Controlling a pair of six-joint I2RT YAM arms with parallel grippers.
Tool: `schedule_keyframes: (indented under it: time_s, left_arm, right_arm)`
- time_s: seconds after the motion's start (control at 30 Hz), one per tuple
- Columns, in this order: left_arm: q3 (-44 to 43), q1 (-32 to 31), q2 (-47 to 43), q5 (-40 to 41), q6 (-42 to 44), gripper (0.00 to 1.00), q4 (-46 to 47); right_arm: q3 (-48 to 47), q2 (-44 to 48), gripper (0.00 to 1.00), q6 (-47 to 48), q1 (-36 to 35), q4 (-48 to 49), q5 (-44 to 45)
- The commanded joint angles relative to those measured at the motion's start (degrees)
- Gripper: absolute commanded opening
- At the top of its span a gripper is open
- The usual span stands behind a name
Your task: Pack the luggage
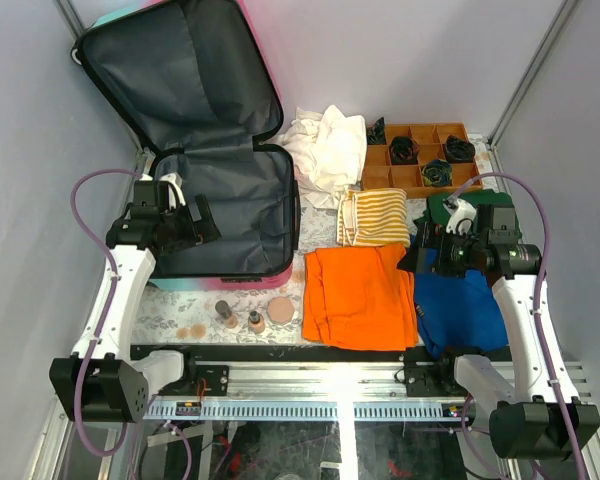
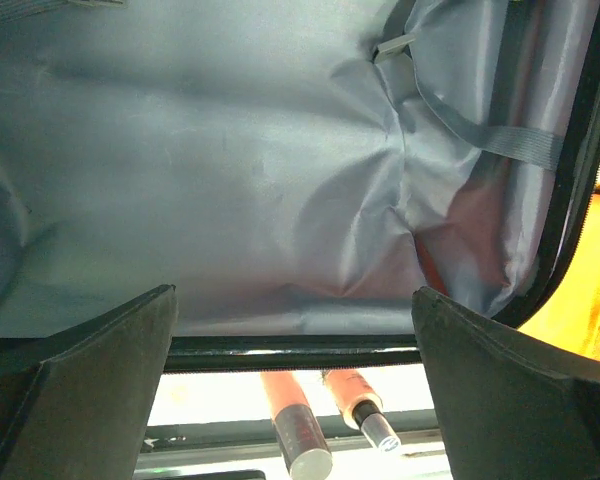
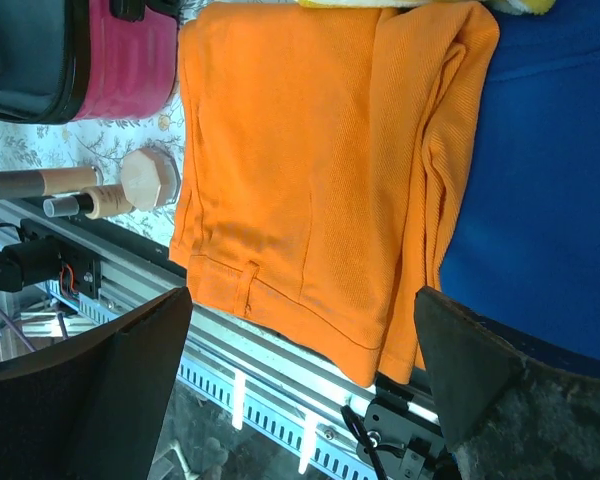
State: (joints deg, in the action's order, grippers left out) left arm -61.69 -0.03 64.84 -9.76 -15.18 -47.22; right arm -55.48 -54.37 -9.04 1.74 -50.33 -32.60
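Well, luggage [image 1: 230, 200] sits lid-up for loading; left claw [image 2: 292, 298] released over its lining, right claw [image 3: 302, 296] released above orange garment [image 1: 360, 295], prob. next.

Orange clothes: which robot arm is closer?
Right. The right end effector sits beside the orange clothes, over the blue garment; the left end effector is over the suitcase.

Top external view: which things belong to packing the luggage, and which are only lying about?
Job, likely: luggage, orange garment, blue garment, striped garment, white garment, cosmetic tubes.
Lying about, likely: orange compartment tray, its black coiled items.
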Motion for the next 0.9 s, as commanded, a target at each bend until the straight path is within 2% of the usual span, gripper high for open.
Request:
schedule_keyframes:
  time_s: [0.0, 0.3, 0.53, 0.87]
  left_arm:
    - [-0.11, -0.55, -0.32, 2.32, -0.97, 1.0, 2.39]
    - [-1.75, -3.13, -0.55, 3.23, -1.0, 1.0, 1.94]
    - [-2.43, -14.6, 0.44, 1.68, -4.07, 1.0, 1.93]
    - [3.21, -33.37, 1.95, -0.46, -14.48, 1.0, 10.64]
  right_arm:
    - [0.23, 1.22, 0.99, -2.12, 0.57, 0.48, 0.21]
    - [0.67, 1.66, 0.99, -5.34, 0.55, -3.23, 0.05]
    - [1.4, -0.48, 0.99, -9.61, 0.55, -6.69, -2.15]
    - [7.3, -2.35, 0.98, -13.03, 0.55, -4.9, -1.19]
